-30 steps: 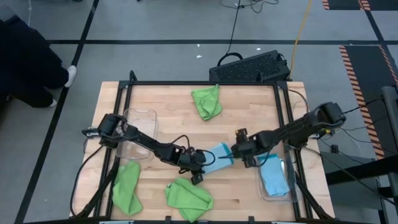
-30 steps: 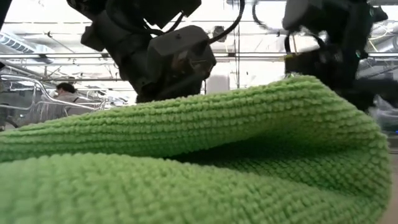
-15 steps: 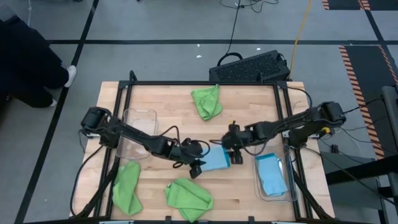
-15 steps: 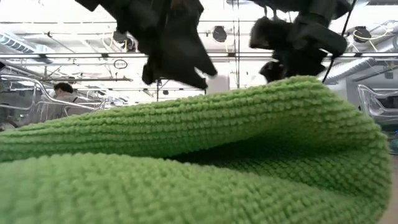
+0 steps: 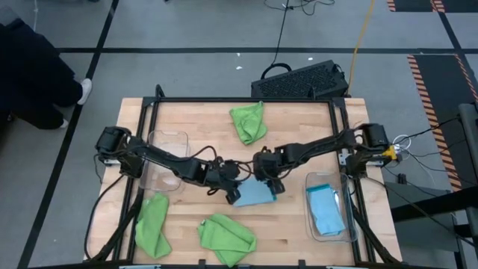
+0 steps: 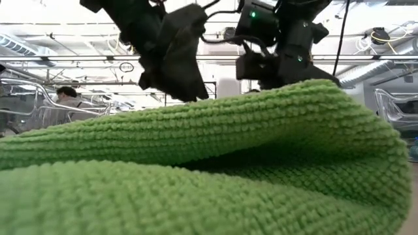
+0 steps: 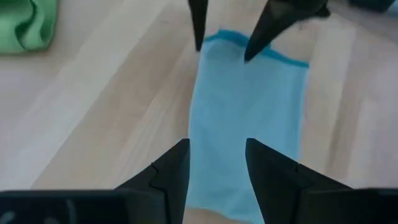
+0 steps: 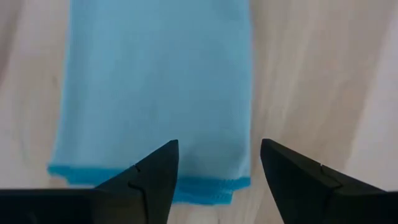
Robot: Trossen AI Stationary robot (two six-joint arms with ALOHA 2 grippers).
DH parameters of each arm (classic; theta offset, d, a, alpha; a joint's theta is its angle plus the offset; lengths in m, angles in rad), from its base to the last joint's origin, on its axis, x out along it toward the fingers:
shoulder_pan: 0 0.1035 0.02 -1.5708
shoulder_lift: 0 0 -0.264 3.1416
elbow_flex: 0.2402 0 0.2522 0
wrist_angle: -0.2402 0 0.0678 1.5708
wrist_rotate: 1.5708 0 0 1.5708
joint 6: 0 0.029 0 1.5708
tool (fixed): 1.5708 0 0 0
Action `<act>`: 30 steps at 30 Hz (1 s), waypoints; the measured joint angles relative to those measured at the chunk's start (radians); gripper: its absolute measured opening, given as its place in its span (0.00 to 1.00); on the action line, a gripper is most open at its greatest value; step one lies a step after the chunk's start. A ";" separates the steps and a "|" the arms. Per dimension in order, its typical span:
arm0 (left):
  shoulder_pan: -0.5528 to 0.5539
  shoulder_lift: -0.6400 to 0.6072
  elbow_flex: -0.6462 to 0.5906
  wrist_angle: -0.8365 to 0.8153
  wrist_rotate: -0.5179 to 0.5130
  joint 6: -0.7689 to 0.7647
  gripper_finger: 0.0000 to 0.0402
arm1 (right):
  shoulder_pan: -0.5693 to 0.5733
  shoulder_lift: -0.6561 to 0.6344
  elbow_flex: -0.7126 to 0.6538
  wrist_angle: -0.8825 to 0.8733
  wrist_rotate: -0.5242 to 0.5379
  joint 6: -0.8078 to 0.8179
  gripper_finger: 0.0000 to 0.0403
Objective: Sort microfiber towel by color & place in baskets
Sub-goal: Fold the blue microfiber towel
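A light blue microfiber towel (image 5: 254,196) lies flat on the wooden table near its middle. My left gripper (image 5: 233,196) hangs open above the towel's near-left end (image 7: 217,186) and touches nothing that I can see. My right gripper (image 5: 267,181) stands open, pointing down, at the towel's hemmed far-right end (image 8: 149,182), over one corner. A second blue towel (image 5: 326,213) lies folded in the right clear basket (image 5: 345,224). The left clear basket (image 5: 166,142) holds nothing. Three lime green towels lie at the far middle (image 5: 248,122), near left (image 5: 153,224) and near middle (image 5: 226,237). My right gripper comes from above with its fingertips (image 7: 199,43) at the blue towel's hemmed end, close to a corner (image 7: 208,37). I cannot tell whether they touch the cloth. The towel lies flat on the table.
A black perforated crate (image 5: 302,81) stands on the floor beyond the table's far edge. In the low view the near green towel (image 6: 196,170) fills the foreground and hides the table top. Bare wood shows between the far green towel and the grippers.
My right gripper has gone toward the table's left, from beside the right basket to the blue towel's far end. My left gripper has risen and tipped flatter over the towel's near-left end. The towel has stayed on the table, and more of it shows now.
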 joint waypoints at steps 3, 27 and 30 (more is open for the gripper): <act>0.001 0.037 -0.004 -0.041 0.007 -0.006 0.40 | 0.003 0.003 0.000 -0.052 -0.049 -0.045 0.51; 0.003 0.225 -0.004 0.043 0.136 0.022 0.07 | 0.003 0.003 -0.121 0.045 -0.065 -0.069 0.25; 0.002 0.226 -0.004 0.046 0.101 0.016 0.05 | 0.003 0.005 -0.126 0.039 -0.061 -0.047 0.16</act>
